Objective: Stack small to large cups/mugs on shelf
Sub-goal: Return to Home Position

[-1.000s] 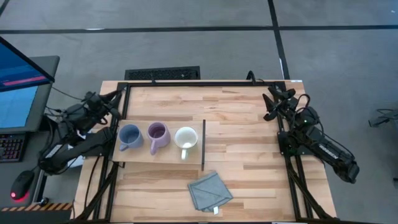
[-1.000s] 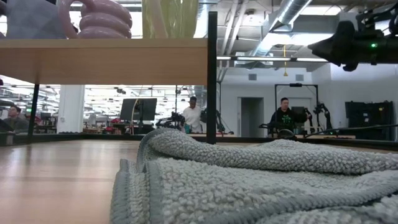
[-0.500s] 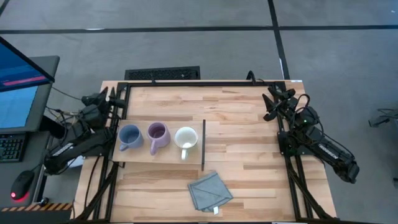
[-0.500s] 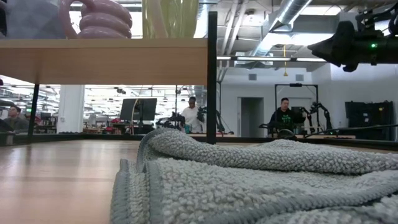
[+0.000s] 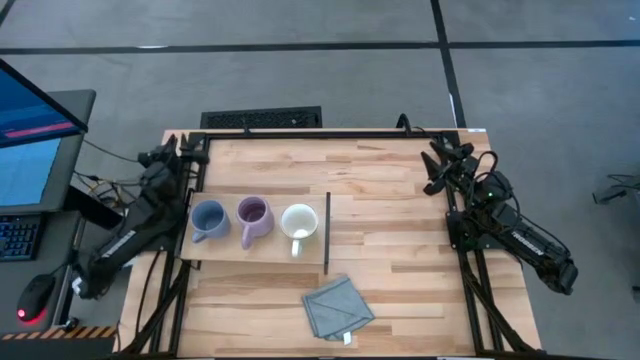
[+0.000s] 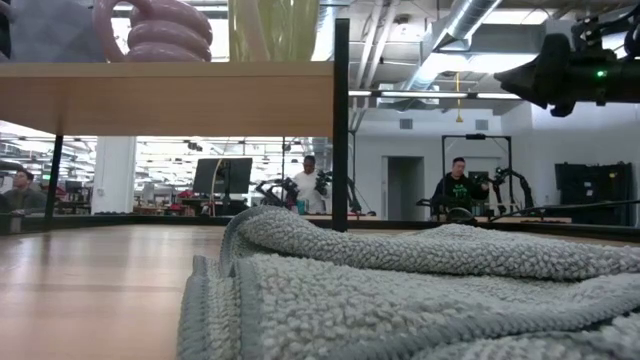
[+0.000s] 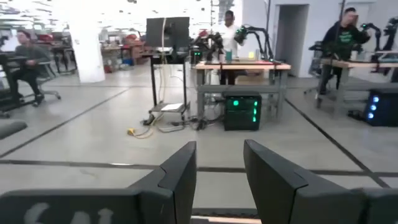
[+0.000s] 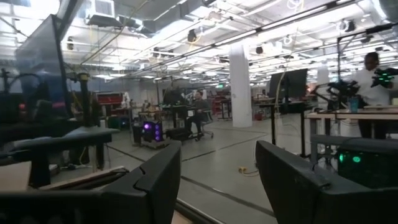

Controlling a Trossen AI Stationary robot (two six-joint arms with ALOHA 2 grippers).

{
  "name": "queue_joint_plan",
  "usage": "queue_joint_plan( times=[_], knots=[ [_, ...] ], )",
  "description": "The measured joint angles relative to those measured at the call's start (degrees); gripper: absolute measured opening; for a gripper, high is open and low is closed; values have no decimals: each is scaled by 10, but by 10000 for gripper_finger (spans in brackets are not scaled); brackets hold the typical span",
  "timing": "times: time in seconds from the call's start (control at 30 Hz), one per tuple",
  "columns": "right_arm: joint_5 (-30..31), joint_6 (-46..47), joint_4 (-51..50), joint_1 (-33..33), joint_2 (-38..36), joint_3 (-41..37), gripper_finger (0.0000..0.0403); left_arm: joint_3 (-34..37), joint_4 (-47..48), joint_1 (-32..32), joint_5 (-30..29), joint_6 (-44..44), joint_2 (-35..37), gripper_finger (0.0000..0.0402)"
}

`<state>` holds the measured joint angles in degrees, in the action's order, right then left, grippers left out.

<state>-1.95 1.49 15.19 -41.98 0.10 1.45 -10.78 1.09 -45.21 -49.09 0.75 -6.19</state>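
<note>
Three mugs stand upright in a row on the shelf [image 5: 230, 250], a light wood board with a dark upright panel [image 5: 327, 233] at its right end: blue-grey mug [image 5: 207, 218], purple mug [image 5: 252, 214], white mug [image 5: 299, 220]. In the low view the shelf [image 6: 170, 98] is raised, with the purple mug [image 6: 160, 30] on top. My left gripper [image 5: 172, 153] is at the table's far left corner, open and holding nothing [image 7: 219, 168]. My right gripper [image 5: 438, 160] waits at the far right, open and holding nothing [image 8: 217, 177].
A grey-blue cloth [image 5: 338, 307] lies folded near the table's front edge, right of the shelf's panel; it fills the foreground of the low view [image 6: 420, 290]. A black box lies beyond the far edge. People and workbenches show in the room behind.
My left gripper has swung away from the blue-grey mug toward the table's far left corner and sunk. It has tipped up to point level toward the far edge. Its fingers keep the same gap. The mugs and the right arm have stayed still.
</note>
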Motion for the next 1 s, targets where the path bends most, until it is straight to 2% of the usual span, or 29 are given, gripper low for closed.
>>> queue_joint_plan(
  times=[0.3,0.4,0.47,0.6,0.77,0.93,1.0],
  knots=[
    [-12,0,-2,0,0,0,230,-1,-13,-237,227,-8,-65,124],
    [-12,0,-2,0,0,0,230,-1,-18,-292,306,-12,-80,124],
    [-12,0,-2,0,0,0,230,-1,-26,-318,334,-29,-79,124],
    [-12,0,-3,0,0,0,230,-1,-2,-340,341,-45,-57,124],
    [-12,0,-16,0,0,0,230,-1,68,-335,413,-46,-4,124],
    [-12,-5,-19,0,0,0,230,-1,112,-336,406,-65,63,124],
    [-12,-5,-22,0,0,0,230,-7,126,-336,408,-67,56,124]
  ],
)
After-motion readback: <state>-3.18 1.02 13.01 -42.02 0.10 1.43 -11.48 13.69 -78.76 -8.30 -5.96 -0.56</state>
